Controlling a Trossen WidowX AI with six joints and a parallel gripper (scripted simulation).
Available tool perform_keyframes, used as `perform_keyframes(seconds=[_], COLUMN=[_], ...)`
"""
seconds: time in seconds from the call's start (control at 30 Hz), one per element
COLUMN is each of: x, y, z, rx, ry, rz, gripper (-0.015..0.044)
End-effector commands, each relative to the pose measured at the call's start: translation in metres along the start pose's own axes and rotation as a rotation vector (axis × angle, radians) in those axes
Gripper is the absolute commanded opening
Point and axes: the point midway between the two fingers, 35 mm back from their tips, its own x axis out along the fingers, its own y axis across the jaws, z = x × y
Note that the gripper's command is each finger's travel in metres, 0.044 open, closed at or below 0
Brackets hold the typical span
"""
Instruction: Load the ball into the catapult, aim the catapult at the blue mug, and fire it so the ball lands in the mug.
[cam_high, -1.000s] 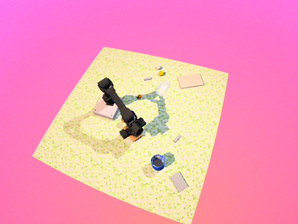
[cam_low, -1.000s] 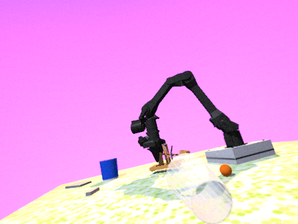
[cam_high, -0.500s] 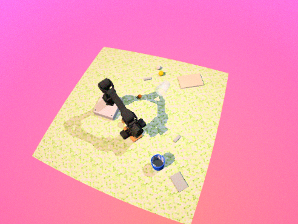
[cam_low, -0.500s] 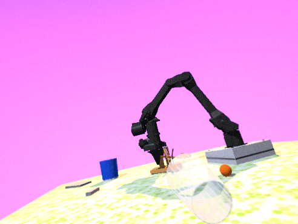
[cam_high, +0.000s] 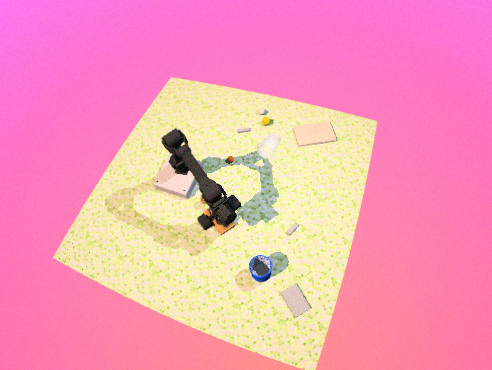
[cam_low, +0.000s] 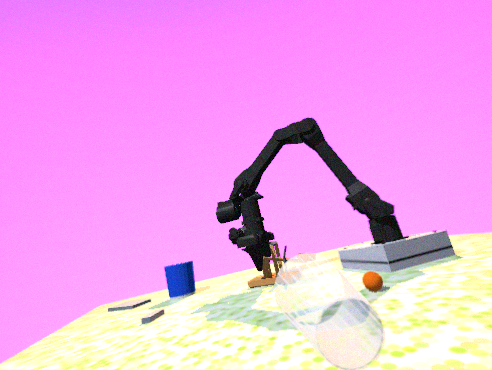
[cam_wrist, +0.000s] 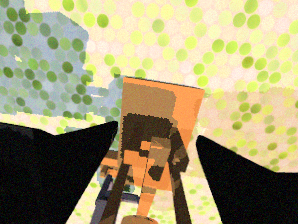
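Note:
The orange wooden catapult (cam_high: 226, 229) (cam_low: 260, 282) (cam_wrist: 189, 107) stands on the table; its arm runs to a round cup at the bottom edge of the wrist view. My gripper (cam_low: 260, 266) (cam_wrist: 157, 132) is open, fingers low on either side of the catapult with gaps beside its base. In the top view the wrist hides the fingertips. An orange ball (cam_high: 230, 159) (cam_low: 372, 281) lies on the table near the robot base, away from the gripper. A yellow ball (cam_high: 266, 121) lies farther off. The blue mug (cam_high: 261, 276) (cam_low: 180, 280) stands upright beyond the catapult.
A clear cylinder (cam_high: 269, 144) (cam_low: 327, 312) lies on its side. A small grey block (cam_high: 292, 229) (cam_low: 153, 316) and a flat grey board (cam_high: 296, 300) (cam_low: 129, 305) lie near the mug. A beige board (cam_high: 315, 134), a grey bar (cam_high: 244, 130) and a pale small object (cam_high: 262, 111) lie farther away.

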Motion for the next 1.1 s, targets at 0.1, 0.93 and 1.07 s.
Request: perform_keyframes(seconds=[0.1, 0.93, 1.07], x=[-0.085, -0.097, -0.081], y=[0.0, 0.112, 0.16], z=[0.002, -0.041, -0.081], rx=[0.001, -0.212, -0.296], ry=[-0.011, -0.046, -0.039], rz=[0.001, 0.017, 0.028], gripper=[0.044, 0.03, 0.03])
